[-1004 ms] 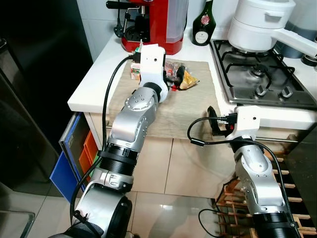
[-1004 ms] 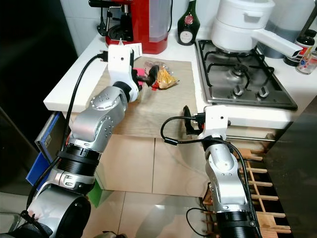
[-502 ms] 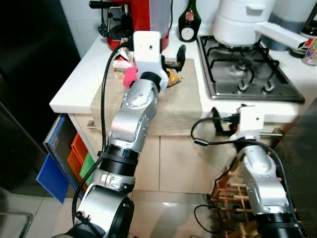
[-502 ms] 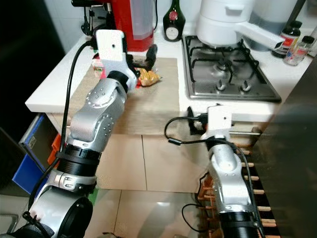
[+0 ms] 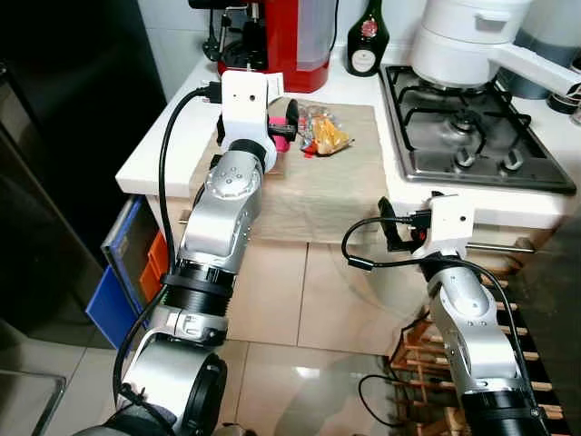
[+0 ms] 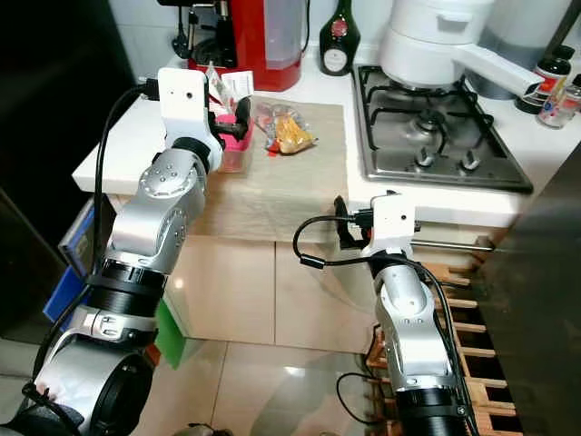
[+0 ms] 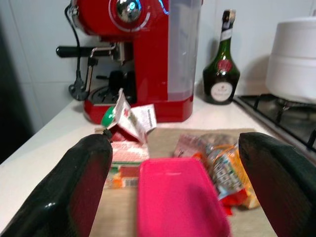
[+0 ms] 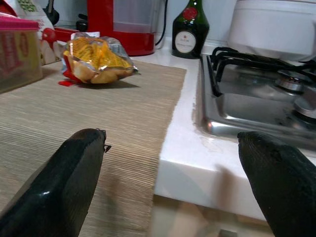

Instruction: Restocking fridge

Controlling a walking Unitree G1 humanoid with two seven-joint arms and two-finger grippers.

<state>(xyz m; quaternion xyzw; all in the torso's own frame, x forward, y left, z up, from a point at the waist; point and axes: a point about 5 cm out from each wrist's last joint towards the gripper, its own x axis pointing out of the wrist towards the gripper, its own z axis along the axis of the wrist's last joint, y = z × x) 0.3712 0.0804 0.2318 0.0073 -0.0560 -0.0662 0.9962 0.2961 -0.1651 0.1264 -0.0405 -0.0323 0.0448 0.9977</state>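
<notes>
The pink-lidded container (image 7: 180,195) sits on the woven mat (image 5: 322,186) near the left edge of the table (image 5: 168,136), right between the spread black fingers (image 7: 79,185) of the left end effector (image 7: 180,197), which is wide open and not touching it. Just behind the container stands a small carton (image 7: 129,118) with a green cap, and to its right lies a crinkly snack bag (image 5: 322,134). Beyond these are the red coffee machine (image 5: 292,41), a dark green bottle (image 5: 366,41), and a white pot (image 5: 467,41) on the gas hob (image 5: 472,136).

Half a second ago the left arm was about as high over the mat, with the container partly hidden behind its wrist; now it has turned a little. The whole view has also shifted, so the camera has moved.

The right end effector (image 8: 173,182) hangs open at the table's front edge, near the hob corner, much as before.
</notes>
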